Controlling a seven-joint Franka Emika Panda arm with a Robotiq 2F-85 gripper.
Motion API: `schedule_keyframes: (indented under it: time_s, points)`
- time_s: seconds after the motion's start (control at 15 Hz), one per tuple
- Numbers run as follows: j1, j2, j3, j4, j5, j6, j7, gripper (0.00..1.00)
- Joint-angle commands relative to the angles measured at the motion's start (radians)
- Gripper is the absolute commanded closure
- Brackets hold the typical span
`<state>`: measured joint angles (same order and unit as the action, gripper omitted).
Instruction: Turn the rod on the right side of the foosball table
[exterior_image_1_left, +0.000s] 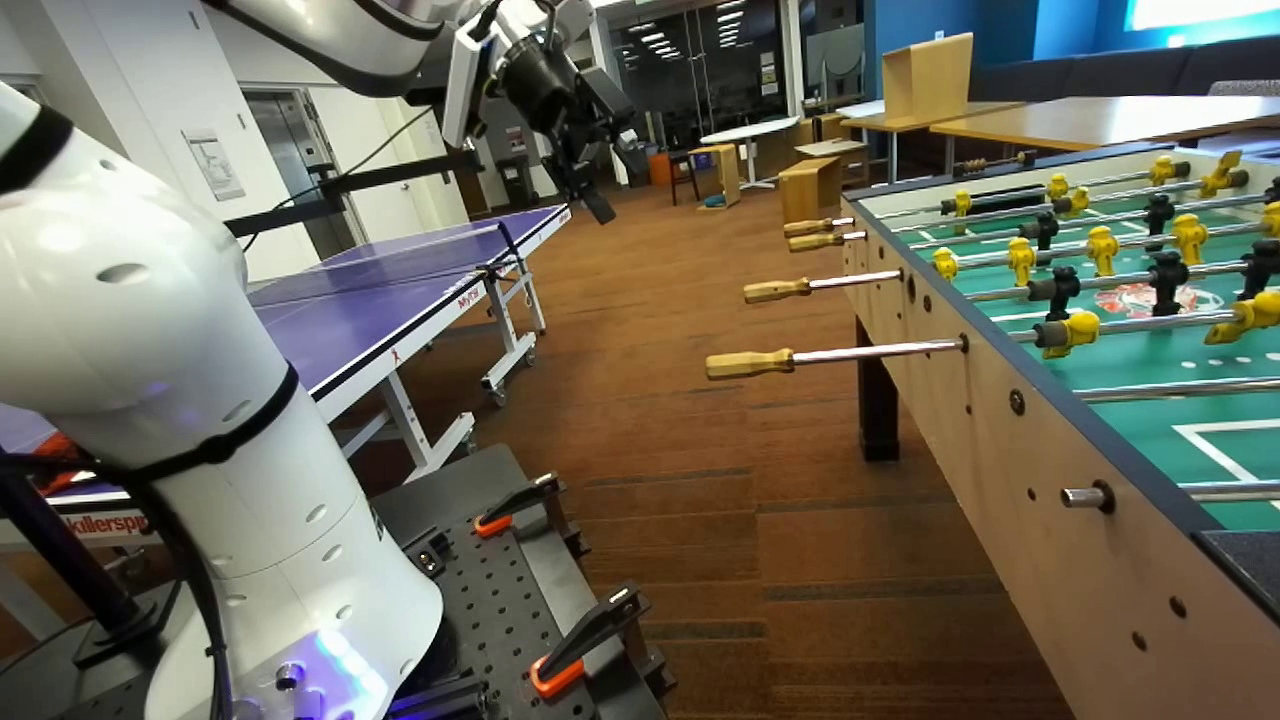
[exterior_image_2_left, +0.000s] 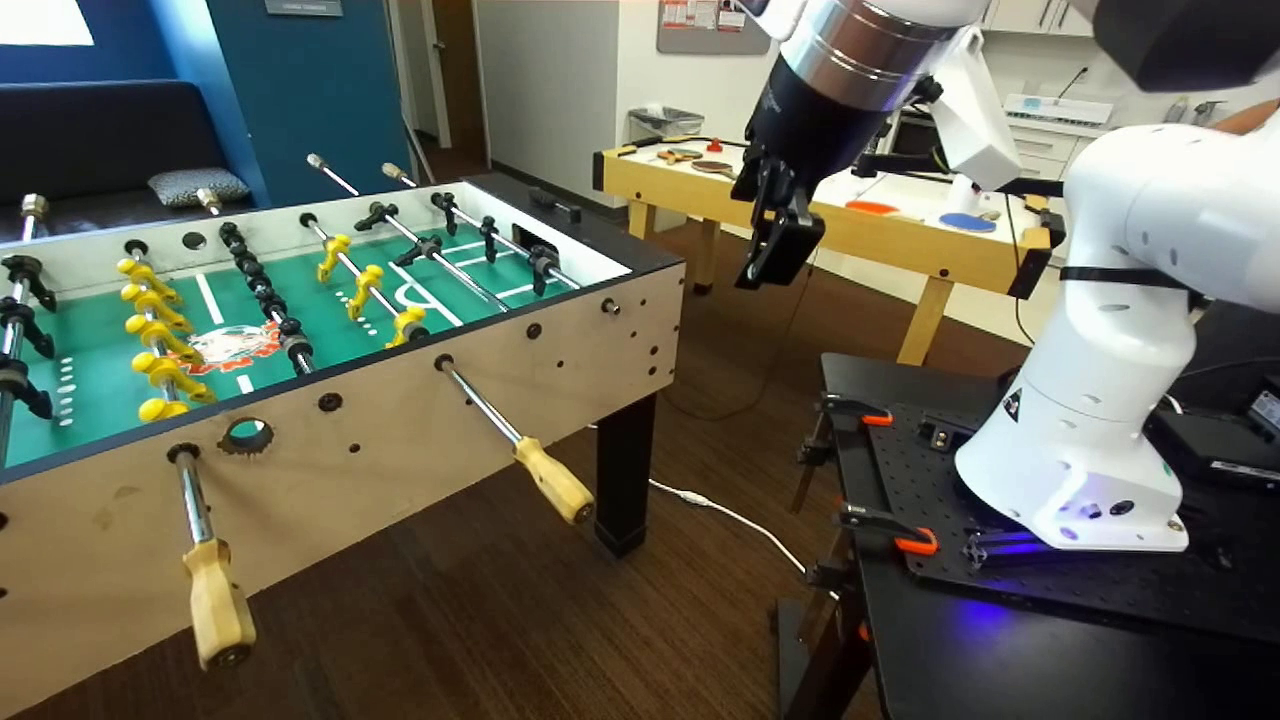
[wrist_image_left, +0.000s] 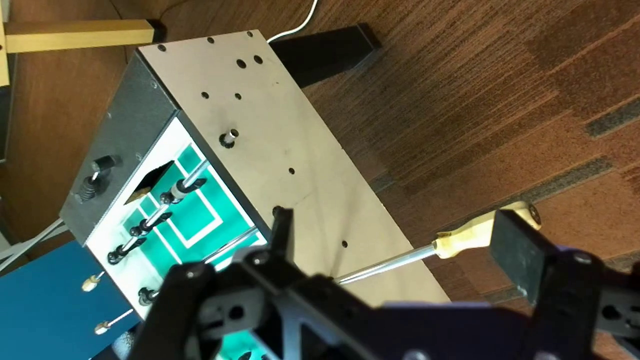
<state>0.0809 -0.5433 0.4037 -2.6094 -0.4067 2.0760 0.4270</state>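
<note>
The foosball table (exterior_image_1_left: 960, 385) has light wooden side walls, a green playfield and yellow and dark figures; it also shows in an exterior view (exterior_image_2_left: 400, 440) and the wrist view (wrist_image_left: 320, 175). The rod (exterior_image_1_left: 880, 352) juts far out of the side wall and ends in a tan wooden handle. It also shows in an exterior view (exterior_image_2_left: 483, 402) and the wrist view (wrist_image_left: 385, 265). My gripper (wrist_image_left: 396, 227) is open and empty. It is in the air above and apart from the rod in both exterior views (exterior_image_1_left: 610, 180) (exterior_image_2_left: 780, 235). In the wrist view the right finger hides part of the handle.
Other wooden-handled rods (exterior_image_1_left: 778, 291) (exterior_image_2_left: 215, 600) jut from the same wall. A bare rod stub (exterior_image_1_left: 1085, 497) sits near the table's end. A purple table-tennis table (exterior_image_1_left: 400, 300) and a yellow-framed game table (exterior_image_2_left: 840, 225) stand nearby. Clamps (exterior_image_1_left: 590, 640) edge the robot's black stand.
</note>
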Motion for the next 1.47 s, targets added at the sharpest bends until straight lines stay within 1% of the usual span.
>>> schedule_keyframes:
  time_s: [0.0, 0.13, 0.27, 0.33, 0.47, 0.6, 0.73, 0.87, 1.07, 1.27, 1.4]
  points:
    - [0.019, 0.035, 0.022, 0.004, -0.040, 0.020, 0.049, 0.00]
    - [0.017, 0.067, 0.083, 0.006, -0.100, 0.046, 0.135, 0.00]
    - [0.006, 0.126, 0.164, 0.020, -0.177, 0.057, 0.271, 0.00]
    - [0.002, 0.168, 0.211, 0.032, -0.229, 0.052, 0.360, 0.00]
    - [0.006, 0.250, 0.278, 0.056, -0.326, 0.027, 0.495, 0.00]
    - [0.013, 0.345, 0.324, 0.083, -0.434, -0.004, 0.610, 0.00]
    - [0.034, 0.447, 0.342, 0.115, -0.550, -0.056, 0.682, 0.00]
    - [0.079, 0.552, 0.327, 0.147, -0.654, -0.123, 0.722, 0.00]
    - [0.168, 0.708, 0.277, 0.205, -0.768, -0.238, 0.761, 0.00]
    - [0.266, 0.851, 0.205, 0.267, -0.822, -0.312, 0.798, 0.00]
    - [0.327, 0.937, 0.155, 0.307, -0.828, -0.338, 0.819, 0.00]
